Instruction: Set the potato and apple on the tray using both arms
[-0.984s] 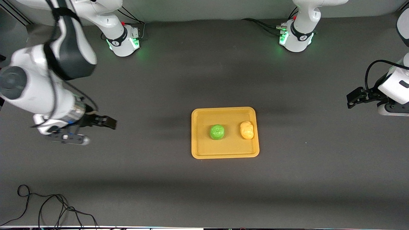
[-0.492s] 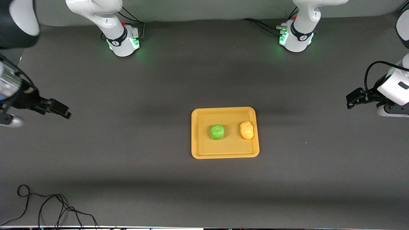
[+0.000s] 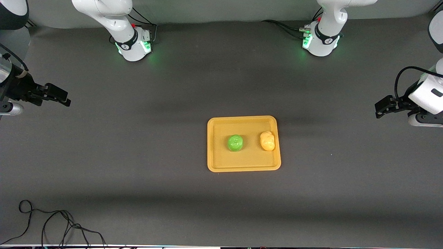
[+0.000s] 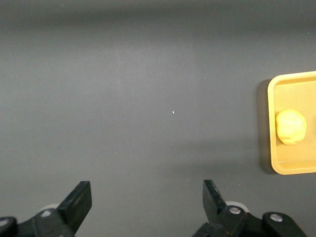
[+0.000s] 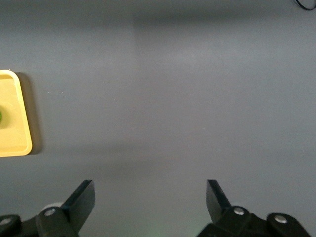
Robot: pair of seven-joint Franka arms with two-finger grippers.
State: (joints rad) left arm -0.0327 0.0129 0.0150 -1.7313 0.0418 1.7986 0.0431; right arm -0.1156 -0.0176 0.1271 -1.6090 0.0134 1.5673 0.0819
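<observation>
The orange-yellow tray [image 3: 244, 167] lies in the middle of the table. The green apple [image 3: 235, 143] and the yellow-orange potato [image 3: 267, 140] both rest on it, the potato toward the left arm's end. My left gripper [image 3: 380, 110] is open and empty above the table at the left arm's end, well apart from the tray. Its wrist view shows its open fingers [image 4: 80, 197], the tray's rim [image 4: 272, 128] and the potato [image 4: 290, 126]. My right gripper [image 3: 62, 98] is open and empty over the right arm's end. Its wrist view shows a corner of the tray [image 5: 17, 143].
A black cable [image 3: 52, 224] lies looped near the front camera at the right arm's end. The two green-lit bases [image 3: 133, 45] [image 3: 320, 41] stand along the table's edge farthest from the front camera.
My right arm has swung away from the tray toward its end of the table and risen. The left arm, the tray and both fruits have stayed put.
</observation>
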